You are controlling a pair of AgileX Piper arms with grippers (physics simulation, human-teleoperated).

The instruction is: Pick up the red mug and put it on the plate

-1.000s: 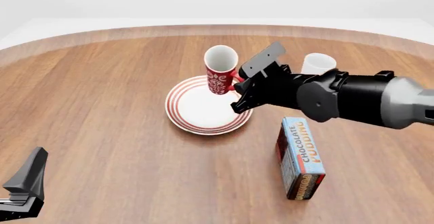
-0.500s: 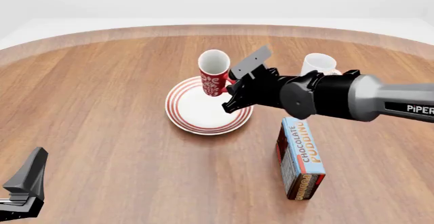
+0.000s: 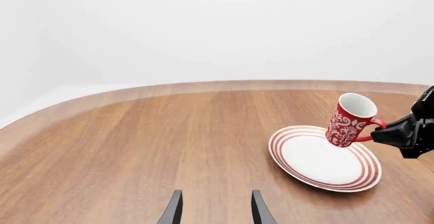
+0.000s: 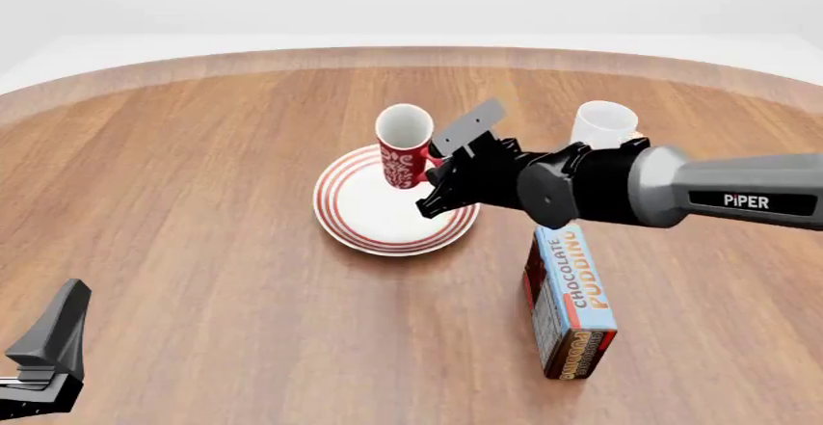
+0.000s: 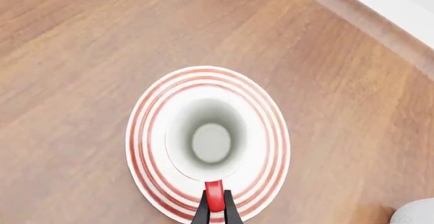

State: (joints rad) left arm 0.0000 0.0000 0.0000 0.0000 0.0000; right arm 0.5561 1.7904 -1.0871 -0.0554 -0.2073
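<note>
The red mug (image 4: 404,147) with its white pattern hangs tilted over the far part of the red-ringed white plate (image 4: 370,221). My right gripper (image 4: 438,169) is shut on the mug's red handle (image 5: 213,195). The right wrist view looks straight down into the mug (image 5: 210,140), with the plate (image 5: 141,148) ringing it below. In the left wrist view the mug (image 3: 350,121) leans over the plate (image 3: 318,164), its base at or just above the surface; I cannot tell if they touch. My left gripper (image 3: 215,214) is open and empty, low at the near left (image 4: 45,353).
A plain white mug (image 4: 602,121) stands behind the right arm, and shows in the right wrist view (image 5: 417,214). A chocolate pudding box (image 4: 572,300) lies at the near right of the plate. The round wooden table's edge (image 4: 411,54) curves along the back.
My right gripper has carried the red mug left and down, closer to the plate. The left arm has not moved.
</note>
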